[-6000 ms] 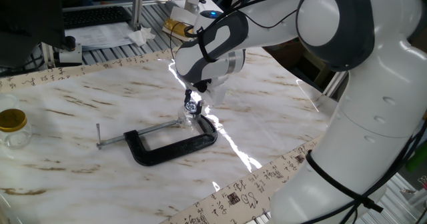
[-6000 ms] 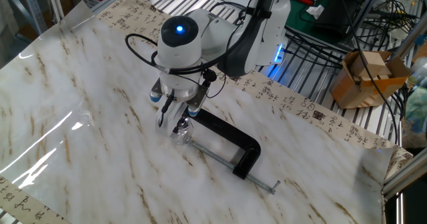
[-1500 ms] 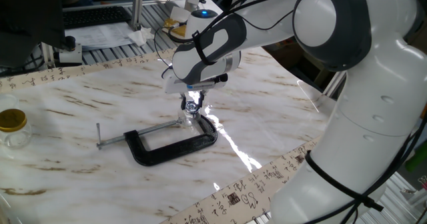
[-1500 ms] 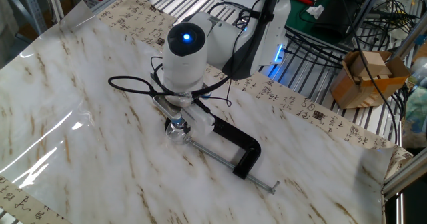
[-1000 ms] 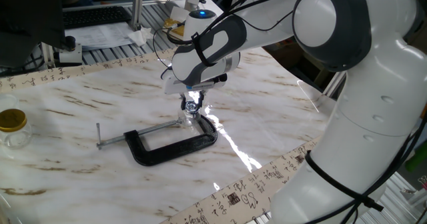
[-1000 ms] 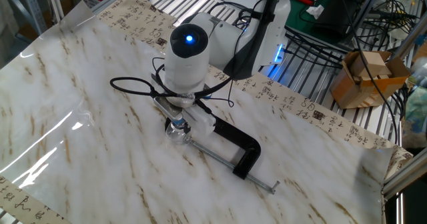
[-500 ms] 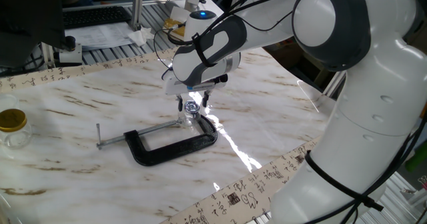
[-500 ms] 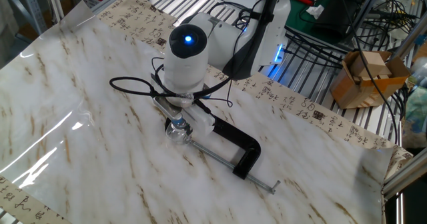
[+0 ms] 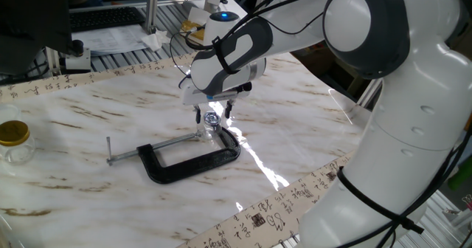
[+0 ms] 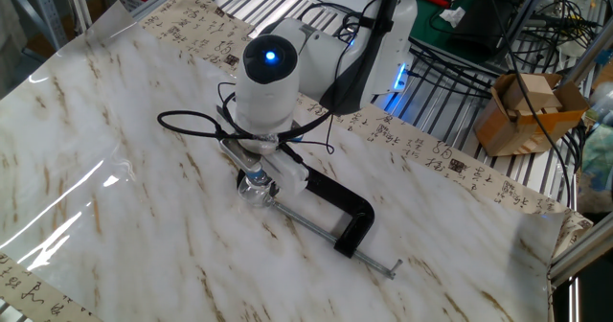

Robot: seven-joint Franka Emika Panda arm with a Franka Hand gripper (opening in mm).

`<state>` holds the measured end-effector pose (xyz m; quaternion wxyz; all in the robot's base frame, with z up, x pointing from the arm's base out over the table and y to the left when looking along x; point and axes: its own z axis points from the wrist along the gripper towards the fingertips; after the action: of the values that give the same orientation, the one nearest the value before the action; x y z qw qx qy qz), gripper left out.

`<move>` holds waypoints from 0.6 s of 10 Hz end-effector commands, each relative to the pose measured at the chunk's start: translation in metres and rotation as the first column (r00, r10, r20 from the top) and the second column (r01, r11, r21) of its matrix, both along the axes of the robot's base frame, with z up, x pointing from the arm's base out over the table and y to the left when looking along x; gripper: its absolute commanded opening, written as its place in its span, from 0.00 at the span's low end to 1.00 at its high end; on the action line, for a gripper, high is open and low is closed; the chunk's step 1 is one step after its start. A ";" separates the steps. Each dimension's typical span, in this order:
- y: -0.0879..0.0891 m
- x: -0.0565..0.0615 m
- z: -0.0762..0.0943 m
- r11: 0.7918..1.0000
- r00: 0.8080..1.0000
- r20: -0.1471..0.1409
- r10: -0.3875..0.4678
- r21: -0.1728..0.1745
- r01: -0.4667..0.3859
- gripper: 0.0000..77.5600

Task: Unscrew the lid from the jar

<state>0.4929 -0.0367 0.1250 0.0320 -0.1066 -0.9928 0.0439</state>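
Note:
The tiny clear jar (image 9: 211, 132) stands on the marble table, held at the jaw end of the black C-clamp (image 9: 193, 163). Its shiny silver lid (image 9: 212, 118) sits on top. My gripper (image 9: 212, 116) hangs straight down over it, with its fingers (image 9: 198, 117) spread on either side of the lid and a small gap on each side. In the other fixed view the jar (image 10: 257, 194) shows just under my wrist, and the gripper (image 10: 255, 177) is mostly hidden by the arm. The clamp (image 10: 337, 212) stretches to the right.
A bigger clear jar with a yellow-gold lid (image 9: 14, 140) stands at the table's far left edge. The clamp's screw handle (image 9: 110, 150) sticks out to the left. A cardboard box (image 10: 522, 111) and cables lie beyond the table. The arm's body (image 9: 413, 130) fills the right side.
My wrist has turned since six seconds ago. Within the last second the fingers spread apart off the lid. The jar and clamp have not moved.

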 end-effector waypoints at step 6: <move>-0.016 -0.009 0.031 0.621 0.617 0.072 -0.784 0.095 0.778 1.00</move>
<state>0.4893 -0.0423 0.1362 0.0302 -0.2173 -0.9751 0.0324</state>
